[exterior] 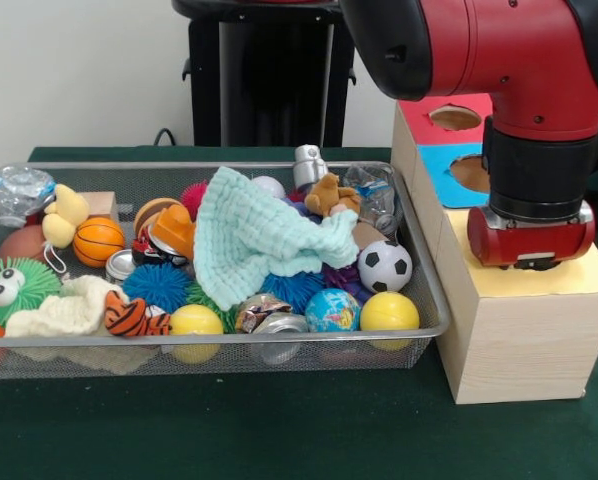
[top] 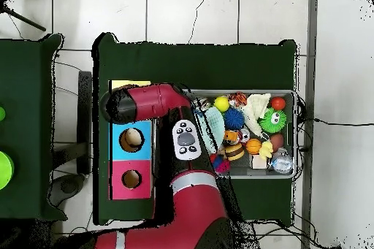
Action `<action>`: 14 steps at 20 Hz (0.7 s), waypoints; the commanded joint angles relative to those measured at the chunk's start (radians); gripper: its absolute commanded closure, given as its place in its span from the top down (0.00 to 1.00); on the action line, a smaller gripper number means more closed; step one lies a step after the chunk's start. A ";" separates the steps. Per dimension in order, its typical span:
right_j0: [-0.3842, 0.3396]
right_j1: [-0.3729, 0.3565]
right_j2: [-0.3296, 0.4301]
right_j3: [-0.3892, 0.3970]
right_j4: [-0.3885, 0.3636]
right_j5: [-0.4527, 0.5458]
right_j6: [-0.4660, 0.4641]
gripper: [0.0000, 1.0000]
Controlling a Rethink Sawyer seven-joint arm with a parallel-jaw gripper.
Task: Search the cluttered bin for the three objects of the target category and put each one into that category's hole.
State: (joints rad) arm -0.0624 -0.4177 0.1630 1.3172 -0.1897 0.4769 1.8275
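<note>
my gripper (exterior: pixel 530 262) sits low over the yellow top of the wooden box (exterior: pixel 519 340) at right; i cannot tell how my jaws stand. the bin (exterior: pixel 419 262) stays crowded left, where the green cloth (exterior: pixel 254 240) could hide targets.

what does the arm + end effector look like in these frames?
The arm is made of glossy red rounded shells with black joint sections. At the wrist a black cylindrical collar with a thin silver ring sits above a red, wedge-shaped head. The overhead view shows a light grey oval panel with dark buttons on the arm. The gripper's fingers cannot be made out in either view.
</note>
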 commanded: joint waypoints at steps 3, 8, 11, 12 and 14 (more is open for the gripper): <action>-0.279 0.088 0.253 0.190 -0.057 -0.305 -0.008 1.00; -0.466 0.189 0.503 0.226 -0.167 -0.404 -0.105 1.00; -0.517 0.227 0.569 0.228 -0.263 -0.464 -0.097 1.00; -0.532 0.240 0.592 0.226 -0.296 -0.477 -0.097 1.00; -0.560 0.265 0.633 0.223 -0.362 -0.500 -0.093 1.00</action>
State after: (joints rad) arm -0.4968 -0.4015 0.6522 1.5602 -0.3649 0.3181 1.8260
